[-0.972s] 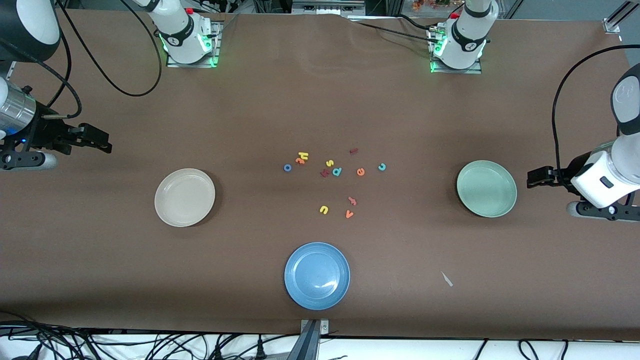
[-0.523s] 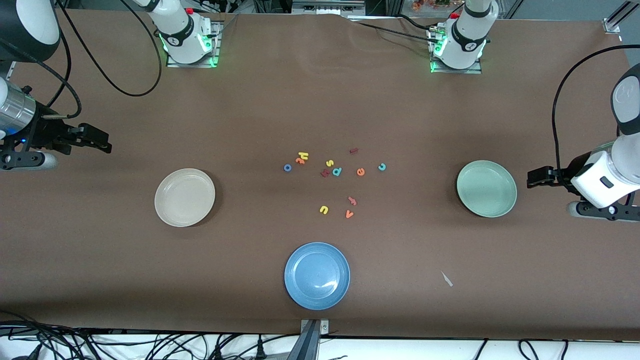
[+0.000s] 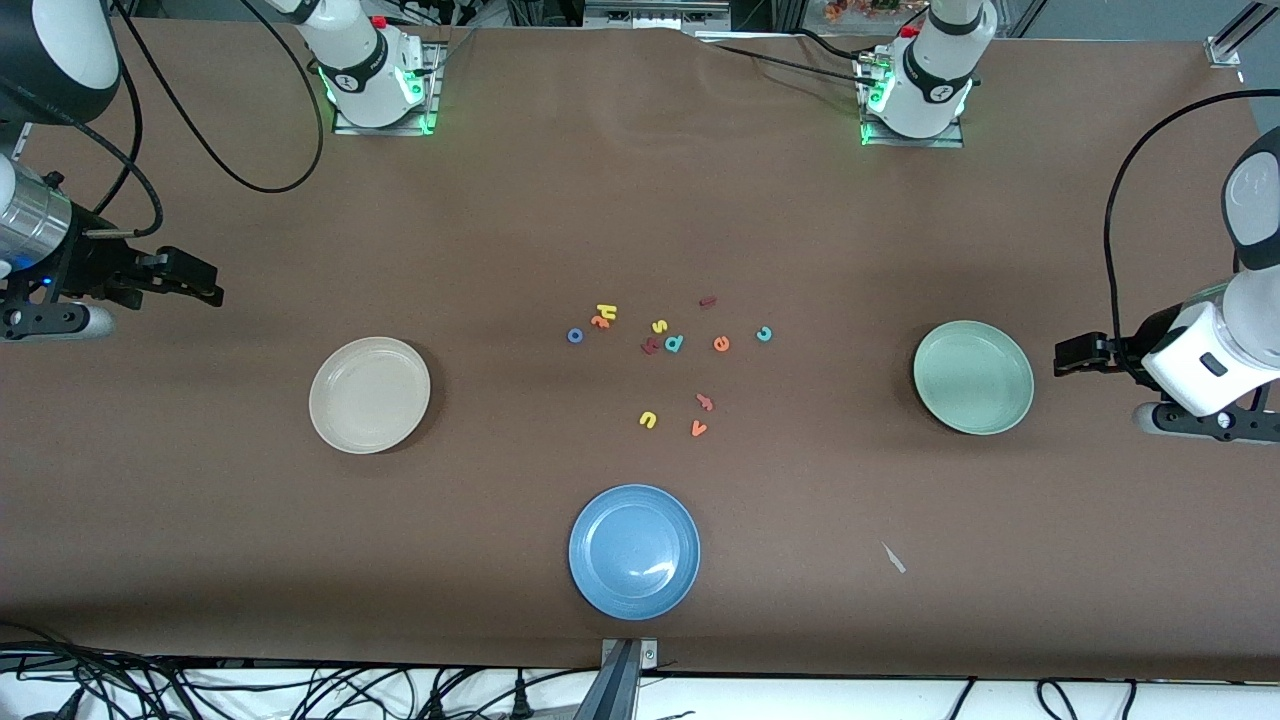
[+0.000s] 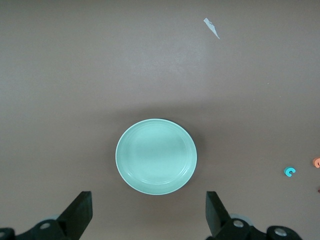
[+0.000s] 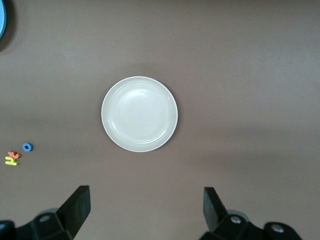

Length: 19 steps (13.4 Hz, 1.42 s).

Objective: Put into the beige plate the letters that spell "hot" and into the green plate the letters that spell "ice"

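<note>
Beige plate [image 3: 369, 394], empty, toward the right arm's end; green plate [image 3: 973, 377], empty, toward the left arm's end. Loose on the table between them: yellow h [image 3: 606, 311], blue o [image 3: 575, 336], orange t [image 3: 599, 321], maroon i [image 3: 708, 300], teal c [image 3: 764, 334], orange e [image 3: 721, 344].

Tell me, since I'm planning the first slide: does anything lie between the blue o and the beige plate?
Nothing visible does. The blue o lies at the letter cluster's edge toward the beige plate, with only bare table between them.

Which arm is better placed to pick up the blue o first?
Right, probably: the blue o lies toward the beige plate at the right arm's end, and the open right hand is nearer it than the left hand.
</note>
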### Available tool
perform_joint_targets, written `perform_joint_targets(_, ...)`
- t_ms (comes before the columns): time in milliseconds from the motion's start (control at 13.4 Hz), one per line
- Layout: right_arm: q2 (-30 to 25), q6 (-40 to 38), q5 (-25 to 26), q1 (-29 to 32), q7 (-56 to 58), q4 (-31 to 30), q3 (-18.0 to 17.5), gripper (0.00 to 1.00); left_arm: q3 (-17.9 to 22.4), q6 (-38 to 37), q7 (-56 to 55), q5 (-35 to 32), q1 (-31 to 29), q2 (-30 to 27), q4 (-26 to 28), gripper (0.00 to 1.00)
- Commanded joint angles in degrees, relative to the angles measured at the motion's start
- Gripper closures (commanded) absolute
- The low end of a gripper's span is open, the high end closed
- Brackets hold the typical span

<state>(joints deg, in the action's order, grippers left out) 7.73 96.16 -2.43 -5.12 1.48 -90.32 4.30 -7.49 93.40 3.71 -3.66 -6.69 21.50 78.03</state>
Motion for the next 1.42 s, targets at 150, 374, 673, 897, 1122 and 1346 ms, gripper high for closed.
perform_joint_targets(150, -1.58, -0.01, 0.15, -0.06, -0.77, -1.44, 0.01, 0.0, 0.63, -0.67, 1.31, 1.81, 0.36, -0.23, -0.07, 0.0)
perform_joint_targets(374, -1.58, -0.01, 0.15, -0.06, -0.77, -1.44, 0.01, 0.0, 0.63, -0.67, 1.3, 1.81, 0.36, -0.23, -0.07, 0.0)
perform_joint_targets(673, -1.58, -0.01, 0.15, -0.06, -0.77, -1.44, 0.01, 0.0, 0.63, -0.67, 1.04, 1.9, 0.54, -0.23, 0.36, 0.0)
perform_joint_targets(897, -1.58, -0.1, 0.15, -0.06, -0.69, -1.44, 0.1, 0.0, -0.07, -0.85, -0.71, 1.9, 0.71, -0.23, 0.63, 0.0)
perform_joint_targets(1122, -1.58, -0.1, 0.15, -0.06, -0.69, -1.44, 0.1, 0.0, -0.07, -0.85, -0.98, 1.99, 0.71, -0.15, 0.63, 0.0)
perform_joint_targets(1346, -1.58, -0.01, 0.15, -0.06, -0.69, -1.44, 0.01, 0.0, -0.07, -0.85, -0.72, 1.9, 0.63, -0.15, 0.63, 0.0)
